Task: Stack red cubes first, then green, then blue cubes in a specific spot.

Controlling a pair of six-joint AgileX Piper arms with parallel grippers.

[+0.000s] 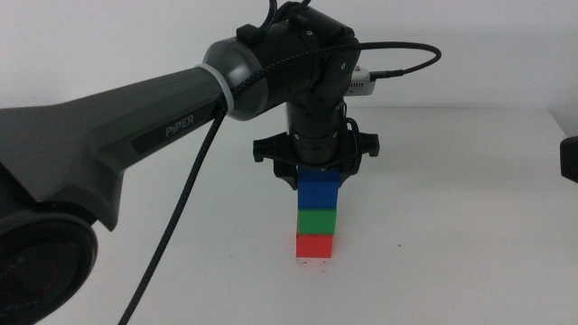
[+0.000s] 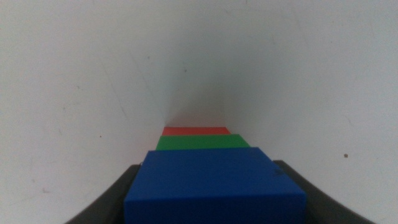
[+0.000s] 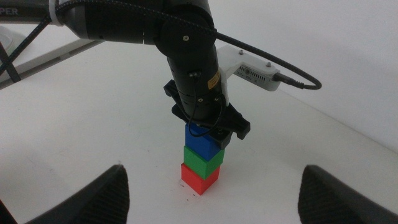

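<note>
Three cubes stand in one column on the white table: the red cube (image 1: 314, 246) at the bottom, the green cube (image 1: 317, 221) on it, the blue cube (image 1: 318, 191) on top. My left gripper (image 1: 317, 171) reaches down from above and is shut on the blue cube, which rests on the green one. The left wrist view shows the blue cube (image 2: 214, 186) between the jaws, with the green cube (image 2: 200, 142) and the red cube (image 2: 195, 130) beyond it. The marked spot is hidden under the stack. My right gripper (image 3: 214, 186) waits open at the right, facing the stack (image 3: 200, 160).
The left arm (image 1: 135, 126) stretches across the left half of the middle view, with a black cable (image 1: 181, 217) hanging beside it. The table's back edge (image 1: 470, 106) runs behind the stack. The right gripper (image 1: 569, 161) shows at the right border.
</note>
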